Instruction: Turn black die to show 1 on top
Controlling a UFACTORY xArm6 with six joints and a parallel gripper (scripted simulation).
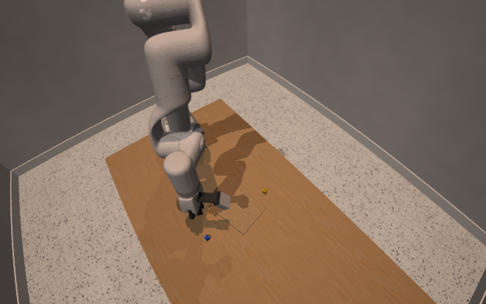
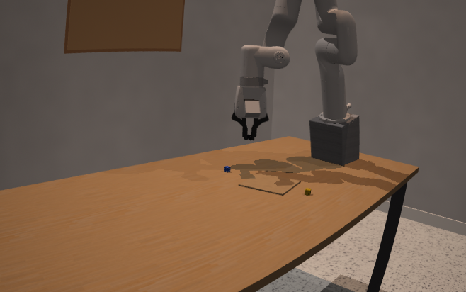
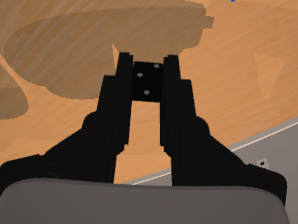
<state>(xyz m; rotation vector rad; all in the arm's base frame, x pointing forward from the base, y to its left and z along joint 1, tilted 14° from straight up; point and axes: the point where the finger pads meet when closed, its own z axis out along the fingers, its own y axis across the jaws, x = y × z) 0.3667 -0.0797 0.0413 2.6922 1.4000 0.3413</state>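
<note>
My gripper (image 1: 196, 213) (image 2: 249, 137) is shut on the black die (image 3: 147, 85) and holds it well above the table. The wrist view shows a face with two white pips and a face with one towards the camera; the die's other faces are hidden or too small to read. The thin wood-coloured mat (image 1: 241, 220) (image 2: 276, 188) lies flat on the table, to the right of the gripper in the top view. A blue die (image 1: 207, 237) (image 2: 226, 169) rests on the table off the mat. A yellow die (image 1: 265, 190) (image 2: 308, 191) rests beyond the mat's other side. Their pips are too small to read.
The wooden table (image 1: 281, 251) (image 2: 141, 220) bears the arm's base block (image 2: 327, 142) at its far end. Shadows of the arm fall over the table and part of the mat. The blue die is the nearer of the two loose dice to the gripper.
</note>
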